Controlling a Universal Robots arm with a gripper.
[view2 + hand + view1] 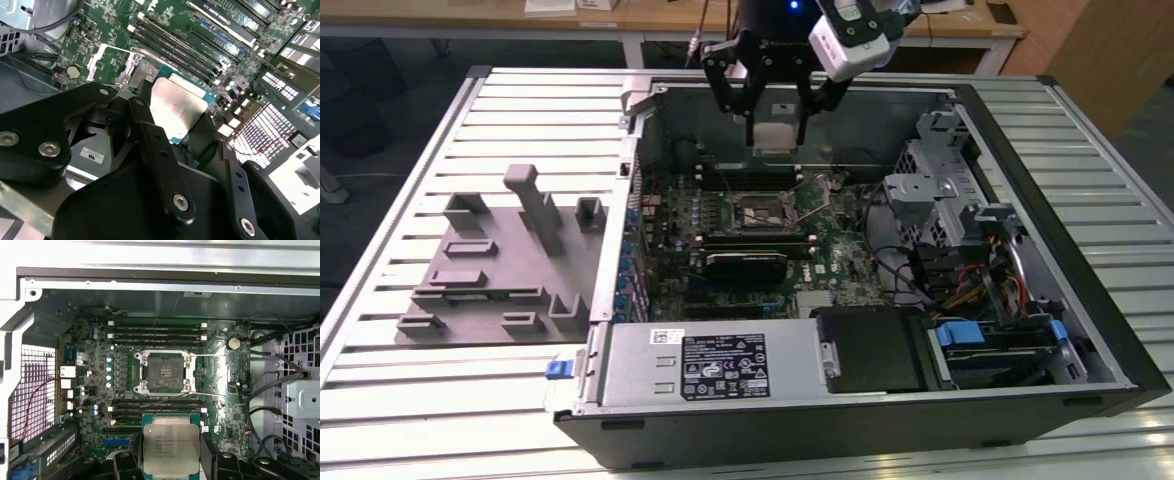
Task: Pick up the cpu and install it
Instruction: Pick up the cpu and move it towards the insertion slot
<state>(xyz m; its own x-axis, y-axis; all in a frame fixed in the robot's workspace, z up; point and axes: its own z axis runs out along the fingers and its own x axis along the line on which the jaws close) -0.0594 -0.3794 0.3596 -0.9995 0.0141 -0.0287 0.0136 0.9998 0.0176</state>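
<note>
In the exterior view my gripper (774, 135) hangs over the far side of the open computer case (1101, 330), shut on the cpu (774, 137). The cpu is a flat square chip with a silvery top plate and a thin green rim. Both wrist views show the cpu (170, 447) (177, 107) clamped by its edges between the two black fingers (131, 452) (147, 120). The empty socket (162, 372) with its metal frame lies on the green motherboard (841, 265), a short way ahead of the held chip. In the exterior view the socket (761, 212) is below and nearer than the gripper.
Memory slots (157, 332) flank the socket on both sides. A grey drive cage with cables (947, 215) fills the case's side at the exterior view's right, and a power supply (707, 365) lies at the near edge. Grey fixture blocks (507, 260) stand on the slatted table outside the case.
</note>
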